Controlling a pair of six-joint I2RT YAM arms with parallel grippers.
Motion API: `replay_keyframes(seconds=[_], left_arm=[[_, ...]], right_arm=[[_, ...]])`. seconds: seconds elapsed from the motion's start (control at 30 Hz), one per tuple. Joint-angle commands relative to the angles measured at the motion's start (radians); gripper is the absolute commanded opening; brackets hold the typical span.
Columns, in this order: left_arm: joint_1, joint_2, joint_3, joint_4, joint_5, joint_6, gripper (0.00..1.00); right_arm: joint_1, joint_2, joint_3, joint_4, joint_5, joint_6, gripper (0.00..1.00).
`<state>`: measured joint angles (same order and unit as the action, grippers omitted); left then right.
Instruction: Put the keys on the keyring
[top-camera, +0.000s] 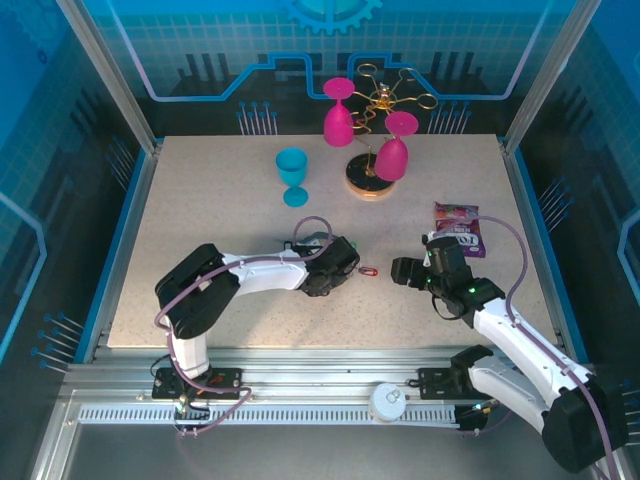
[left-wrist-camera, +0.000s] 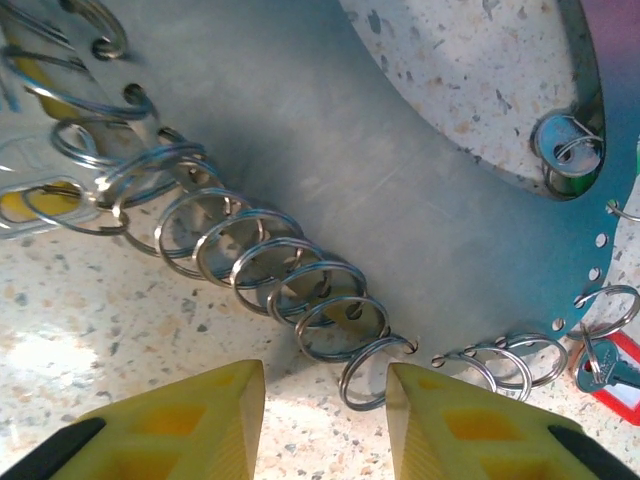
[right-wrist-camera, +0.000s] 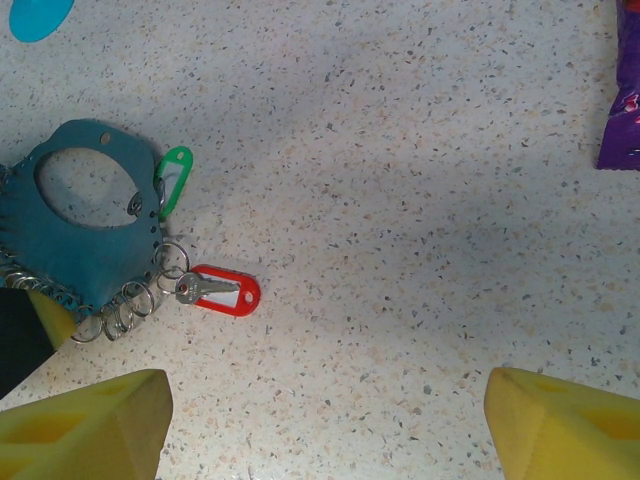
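Teal keyring (right-wrist-camera: 75, 250) plate, silvery rings (left-wrist-camera: 260, 262), red-tagged key (right-wrist-camera: 215, 290).

The left arm (top-camera: 235, 275) rises from its base at the near left, folds sharply at the elbow and stretches low to the right, with the left gripper (top-camera: 350, 266) pointing right. Seen close up, its two yellow fingers (left-wrist-camera: 190, 425) stand a narrow gap apart. The right arm (top-camera: 515, 345) reaches from the near right up and leftward, and the right gripper (top-camera: 405, 272) points left toward the other, near it but apart, its own fingers (right-wrist-camera: 90, 425) spread wide.
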<state>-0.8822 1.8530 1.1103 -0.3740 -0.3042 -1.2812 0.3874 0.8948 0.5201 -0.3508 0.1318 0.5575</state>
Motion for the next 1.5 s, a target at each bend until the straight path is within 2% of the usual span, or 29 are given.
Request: replay_keyframes(seconds=[0.0,0.23,0.53,0.7,0.87,0.93,1.1,1.3,1.47], left_arm=[[-0.004,0.023,0.025,0.029,0.036,-0.001,0.35],[-0.004,0.029,0.011,0.069,0.057,-0.004,0.26],[-0.003,0.026,0.009,0.088,0.025,0.020,0.18],[0.001,0.017,0.003,0.104,0.006,0.047,0.10],[0.002,-0.040,-0.029,0.110,-0.036,0.084,0.01],[0.002,-0.076,-0.050,0.117,-0.050,0.122,0.00],[0.001,-0.180,-0.083,0.129,-0.060,0.345,0.00],[0.002,-0.306,-0.055,0.074,-0.058,0.754,0.00],[0.006,-0.405,-0.068,0.097,-0.039,1.134,0.00]], right_arm=[[0.009,-0.007,0.033,-0.008,0.017,0.001,0.83],[0.009,-0.007,0.032,-0.008,0.015,0.002,0.82],[0.010,-0.009,0.037,-0.011,0.014,-0.001,0.82],[0.009,-0.011,0.040,-0.017,0.013,-0.002,0.82],[0.010,-0.019,0.046,-0.028,0.013,-0.007,0.82],[0.010,-0.022,0.046,-0.027,0.012,-0.008,0.82],[0.008,-0.014,0.063,-0.017,-0.003,-0.022,0.82],[0.008,-0.011,0.100,0.002,-0.026,-0.071,0.82],[0.001,-0.011,0.121,0.041,-0.106,-0.127,0.82]])
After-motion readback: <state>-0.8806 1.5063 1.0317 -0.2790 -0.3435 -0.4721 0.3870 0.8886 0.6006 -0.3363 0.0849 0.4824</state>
